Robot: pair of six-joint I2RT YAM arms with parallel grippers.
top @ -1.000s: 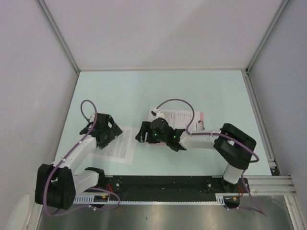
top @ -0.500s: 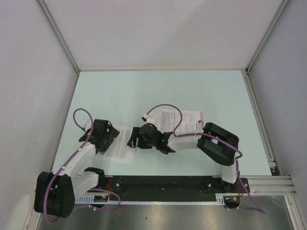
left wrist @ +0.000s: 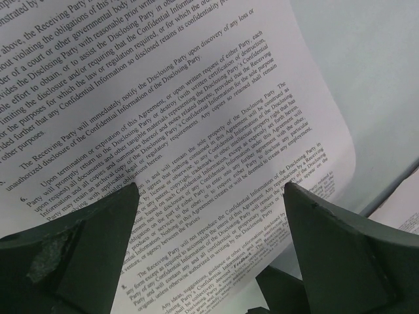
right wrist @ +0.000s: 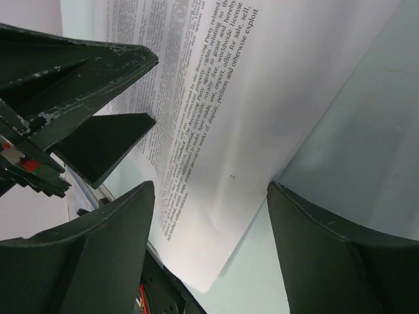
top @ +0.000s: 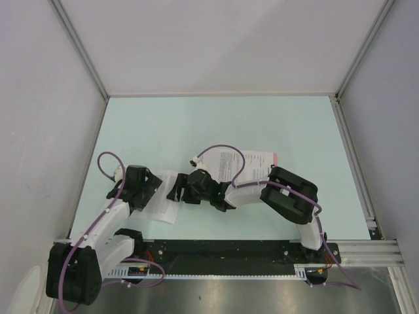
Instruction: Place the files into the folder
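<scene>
Right now the left gripper (left wrist: 211, 190) and the right gripper (right wrist: 211, 188) face each other low over one sheet of the files (top: 163, 209), which lies on the table (top: 196, 124) between them. Both have their jaws spread wide and grip nothing. The pink folder (top: 273, 159) lies well to the right, with more printed sheets (top: 252, 159) on top of it

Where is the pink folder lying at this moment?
In the top view, the pink folder lies on the table right of centre, mostly covered by a printed sheet, just beyond the bent right arm.
</scene>
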